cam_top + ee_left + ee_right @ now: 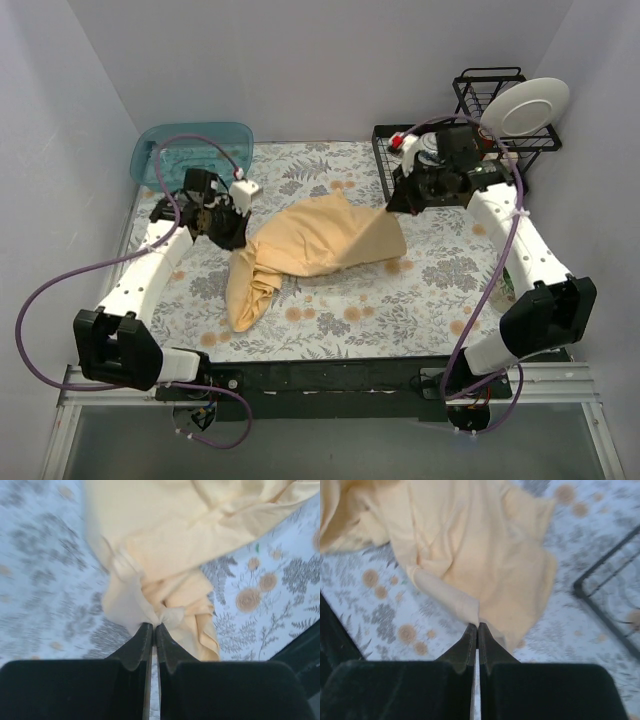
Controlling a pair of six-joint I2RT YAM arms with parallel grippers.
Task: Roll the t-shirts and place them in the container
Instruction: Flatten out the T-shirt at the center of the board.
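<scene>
the t-shirt [320,245] was soft, matt yellow cloth, creased and rumpled. under it, the table cover [400,300] looked matt, with a printed floral face. beyond the t-shirt to the left, the bin [190,128] was translucent blue plastic. to the t-shirt's right, the rack [490,80] was black-coated wire and the plate [525,105] glossy white.

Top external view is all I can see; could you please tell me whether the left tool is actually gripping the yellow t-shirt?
Observer: Yes. The left wrist view shows the left tool shut on a bunched fold of the t-shirt.
Operator: Thank you. Does the right tool hold cloth as well?
Observer: It does. In the right wrist view the right tool is shut on a narrow fold at the t-shirt's edge.
Operator: Is that end clear of the black rack?
Observer: Yes. A strip of patterned table cover shows between the t-shirt and the rack.
</scene>
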